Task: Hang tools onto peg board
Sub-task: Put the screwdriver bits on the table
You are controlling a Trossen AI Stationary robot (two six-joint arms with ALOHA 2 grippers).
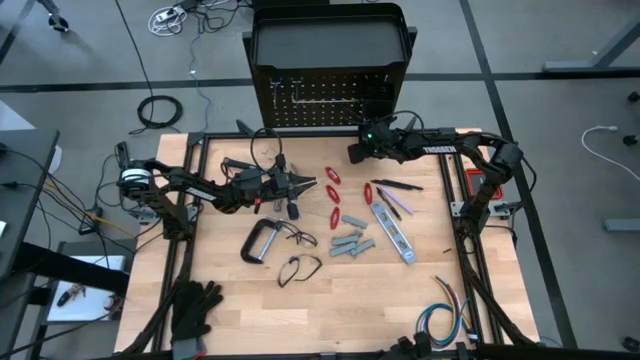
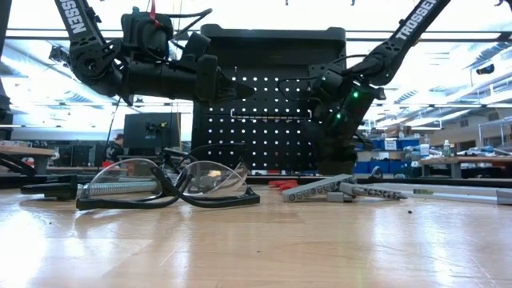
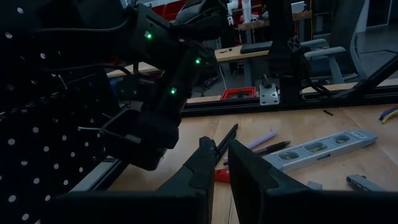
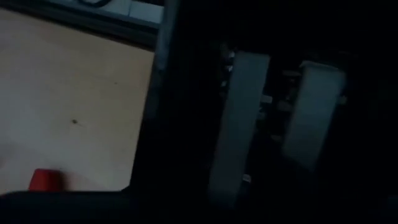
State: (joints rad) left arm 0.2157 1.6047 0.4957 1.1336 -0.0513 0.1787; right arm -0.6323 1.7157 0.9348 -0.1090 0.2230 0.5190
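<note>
The left gripper (image 1: pixel 305 183) hovers mid-table at about nine o'clock, jaws nearly shut with only a slit between, holding nothing, red oval pieces just ahead. At six o'clock of it lies the C-clamp (image 1: pixel 258 241). The peg board (image 1: pixel 330 100) stands at the twelve o'clock edge. The right gripper (image 1: pixel 356 150) sits against its lower face; its opening cannot be told.
</note>
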